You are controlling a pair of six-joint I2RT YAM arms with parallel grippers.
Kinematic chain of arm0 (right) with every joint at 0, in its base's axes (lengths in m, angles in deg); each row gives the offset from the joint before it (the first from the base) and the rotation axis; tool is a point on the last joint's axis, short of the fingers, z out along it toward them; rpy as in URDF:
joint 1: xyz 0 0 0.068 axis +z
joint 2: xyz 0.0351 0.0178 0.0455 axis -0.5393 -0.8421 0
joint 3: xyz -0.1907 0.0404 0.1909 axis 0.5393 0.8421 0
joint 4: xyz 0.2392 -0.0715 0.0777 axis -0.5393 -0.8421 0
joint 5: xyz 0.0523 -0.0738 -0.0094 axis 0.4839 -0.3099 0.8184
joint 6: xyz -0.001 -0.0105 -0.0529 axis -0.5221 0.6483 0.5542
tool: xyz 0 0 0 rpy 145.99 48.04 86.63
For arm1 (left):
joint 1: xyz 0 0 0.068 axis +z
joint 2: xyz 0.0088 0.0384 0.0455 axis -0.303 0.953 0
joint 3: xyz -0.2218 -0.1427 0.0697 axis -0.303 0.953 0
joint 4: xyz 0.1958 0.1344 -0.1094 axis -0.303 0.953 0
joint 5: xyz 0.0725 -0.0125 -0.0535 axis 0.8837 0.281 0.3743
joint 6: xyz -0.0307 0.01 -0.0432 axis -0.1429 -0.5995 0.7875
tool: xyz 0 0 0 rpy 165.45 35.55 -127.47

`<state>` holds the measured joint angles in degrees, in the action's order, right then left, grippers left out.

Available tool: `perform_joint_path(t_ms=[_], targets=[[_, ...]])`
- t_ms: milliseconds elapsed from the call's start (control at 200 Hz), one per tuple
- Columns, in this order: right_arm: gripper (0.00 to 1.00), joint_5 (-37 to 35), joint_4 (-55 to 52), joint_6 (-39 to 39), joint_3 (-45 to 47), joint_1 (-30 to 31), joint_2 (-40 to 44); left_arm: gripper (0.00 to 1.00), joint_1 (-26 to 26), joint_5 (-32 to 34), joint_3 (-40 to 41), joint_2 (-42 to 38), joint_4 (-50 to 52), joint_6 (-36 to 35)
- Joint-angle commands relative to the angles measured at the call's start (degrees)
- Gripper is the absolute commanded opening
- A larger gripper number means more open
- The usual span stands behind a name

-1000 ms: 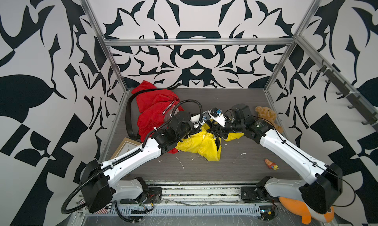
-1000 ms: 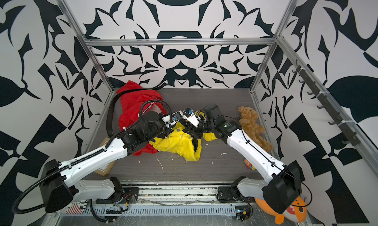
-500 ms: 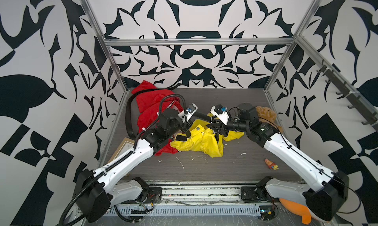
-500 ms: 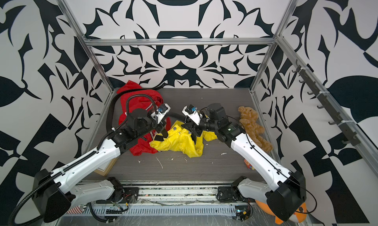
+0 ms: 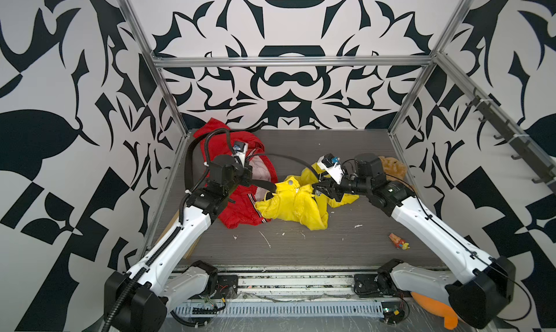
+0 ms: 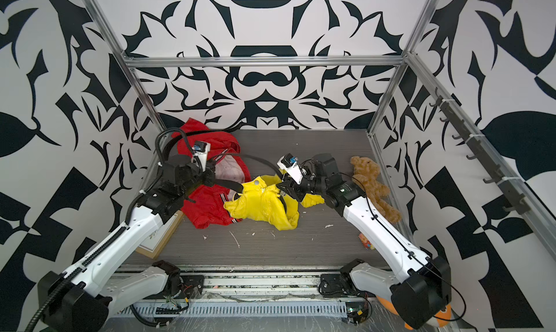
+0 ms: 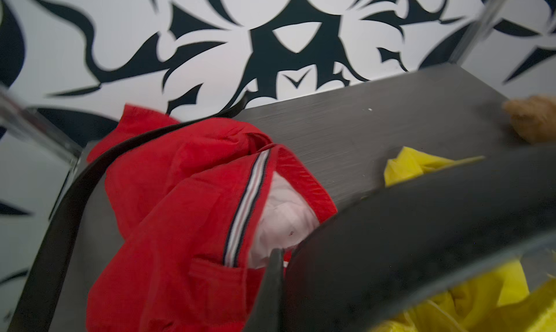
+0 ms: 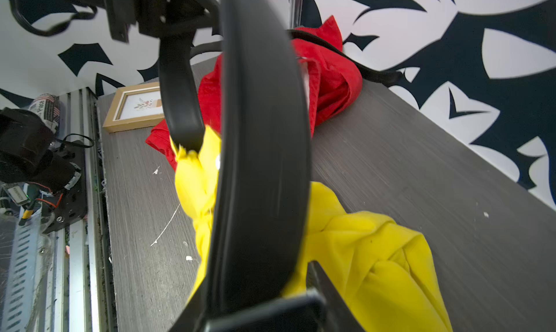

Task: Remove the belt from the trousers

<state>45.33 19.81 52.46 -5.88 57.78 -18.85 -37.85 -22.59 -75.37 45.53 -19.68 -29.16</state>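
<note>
Leftward since a second ago, left gripper [image 5: 250, 179] stays clamped on the belt [image 5: 266, 185], threaded through yellow trousers [image 5: 294, 205] mid-table; right gripper [image 5: 320, 190] pinches their waistband. Two pairs counting red trousers [image 5: 240, 208], one teddy bear [image 6: 370, 180]; a roll [image 8: 45, 105] reads "Place".

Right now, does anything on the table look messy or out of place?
Yes. White scraps lie scattered on the table in front of the yellow trousers, like litter. A teddy lies by the right wall, and a picture frame sits under the left arm; neither serves the task.
</note>
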Motion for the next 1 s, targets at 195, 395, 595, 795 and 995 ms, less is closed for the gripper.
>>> perform_joint_path(t_ms=[195, 395, 595, 795, 995], targets=[[0.0, -5.07, -0.68, -3.25, 3.16, -2.65, 4.28, 0.0, 12.67, -7.17, 4.94, -3.07, 0.56, 15.92], [0.0, -4.94, -0.36, -3.88, 1.28, -2.65, 3.69, 0.0, 6.44, -9.84, 0.64, 0.0, -0.18, 10.7], [0.0, -9.37, -2.72, -4.89, -3.38, -2.65, 3.57, 0.21, -2.24, -15.15, -9.44, 10.7, 0.99, 7.14], [0.0, -14.14, -9.63, -6.07, -10.64, -2.73, 1.27, 1.0, -8.55, -14.42, -23.07, 22.61, 10.66, 3.48], [0.0, -17.3, -11.77, -7.74, -12.81, -2.73, 0.21, 1.0, -11.55, -10.12, -19.28, 13.4, 10.19, 3.62]])
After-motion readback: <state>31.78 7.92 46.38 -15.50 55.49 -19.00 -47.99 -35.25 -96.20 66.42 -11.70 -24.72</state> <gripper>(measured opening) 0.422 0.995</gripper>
